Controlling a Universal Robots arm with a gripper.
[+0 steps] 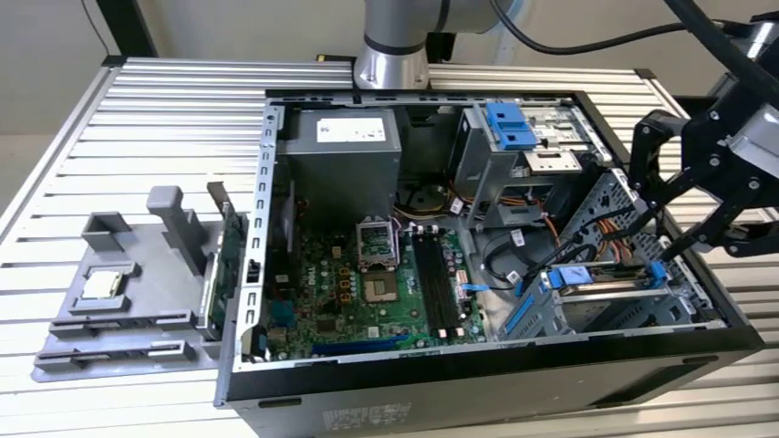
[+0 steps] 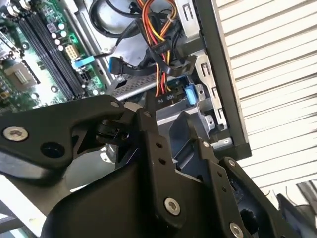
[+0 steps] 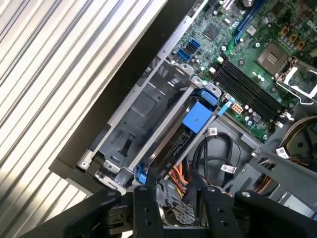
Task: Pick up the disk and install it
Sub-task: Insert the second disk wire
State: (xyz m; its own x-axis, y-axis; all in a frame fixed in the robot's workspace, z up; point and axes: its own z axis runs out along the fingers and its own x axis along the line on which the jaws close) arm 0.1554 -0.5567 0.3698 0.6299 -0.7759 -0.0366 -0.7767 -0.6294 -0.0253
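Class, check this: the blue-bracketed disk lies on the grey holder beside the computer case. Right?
No. In the exterior view the disk sits in the drive cage inside the computer case; the grey holder beside the case carries a CPU chip.

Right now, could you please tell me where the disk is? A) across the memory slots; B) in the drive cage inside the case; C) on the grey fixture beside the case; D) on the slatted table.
B: in the exterior view the disk, framed by its blue bracket, sits in the grey drive cage inside the open computer case.
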